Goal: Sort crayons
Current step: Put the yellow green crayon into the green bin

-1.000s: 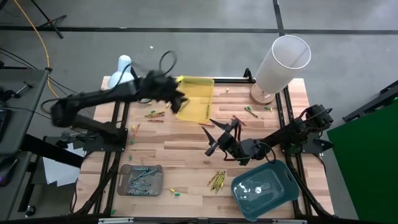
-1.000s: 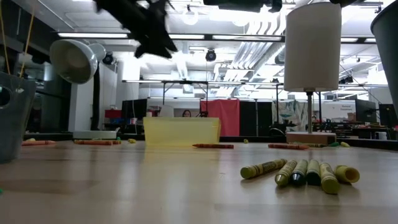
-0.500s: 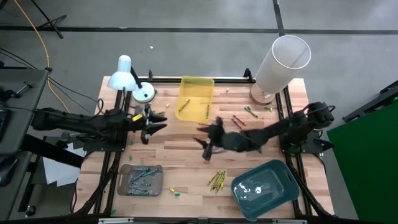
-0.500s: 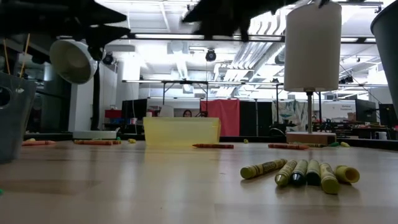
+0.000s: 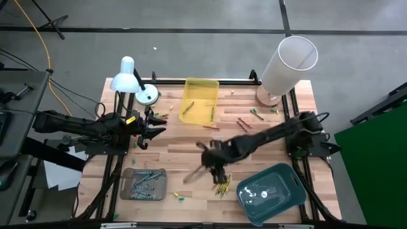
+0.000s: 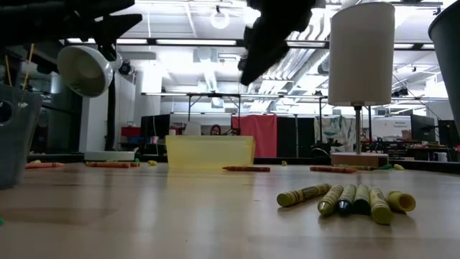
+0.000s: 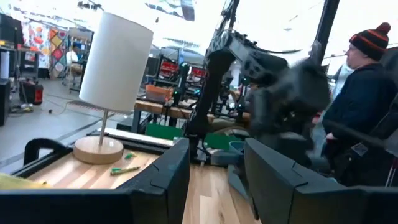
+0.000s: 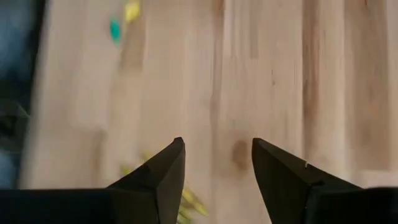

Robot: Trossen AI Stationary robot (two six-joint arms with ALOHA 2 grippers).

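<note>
1. Right gripper (image 5: 215, 166): I'm seeing it hanging over mid-table, fingers parted, grasping nothing.
2. Left gripper (image 5: 151, 124): I'm seeing it waiting at the left edge, fingers apart, empty.
3. Crayons (image 5: 222, 184): a yellow-olive bunch is lying just beside the teal tray (image 5: 272, 191); others are lying scattered, some in the yellow tray (image 5: 199, 100).

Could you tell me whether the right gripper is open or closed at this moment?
Open. The right gripper shows its two dark fingers apart with bare wooden table between them and nothing held.
</note>
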